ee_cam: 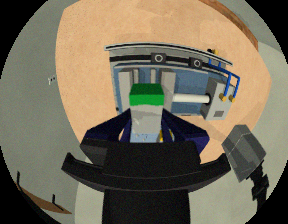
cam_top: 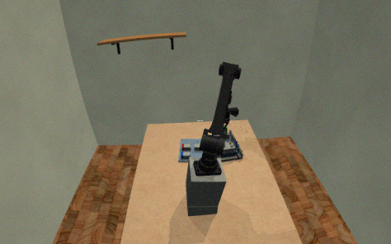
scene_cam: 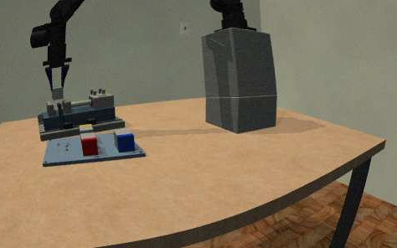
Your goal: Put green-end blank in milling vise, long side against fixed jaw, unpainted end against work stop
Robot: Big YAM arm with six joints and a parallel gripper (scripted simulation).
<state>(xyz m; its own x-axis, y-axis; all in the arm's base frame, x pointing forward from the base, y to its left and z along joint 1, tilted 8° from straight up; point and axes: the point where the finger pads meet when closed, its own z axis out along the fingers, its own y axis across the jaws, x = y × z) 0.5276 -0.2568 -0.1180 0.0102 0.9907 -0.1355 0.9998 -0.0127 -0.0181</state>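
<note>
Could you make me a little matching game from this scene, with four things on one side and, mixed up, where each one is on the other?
1. Green-ended blank
2. Red-ended blank
3. Hoses
4. Robot's base

A. On the blue plate
B. On top of the grey pedestal
C. Between the gripper's fingers
D. At the vise's block with brass-coloured fittings

Pairs: 1-C, 2-A, 3-D, 4-B

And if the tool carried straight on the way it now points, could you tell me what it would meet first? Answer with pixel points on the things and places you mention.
Probably the milling vise [scene_cam: 79,117] [ee_cam: 190,107], around its jaws, with the green-ended blank [scene_cam: 57,93] [ee_cam: 146,97] touching first; depth is unclear.
</note>
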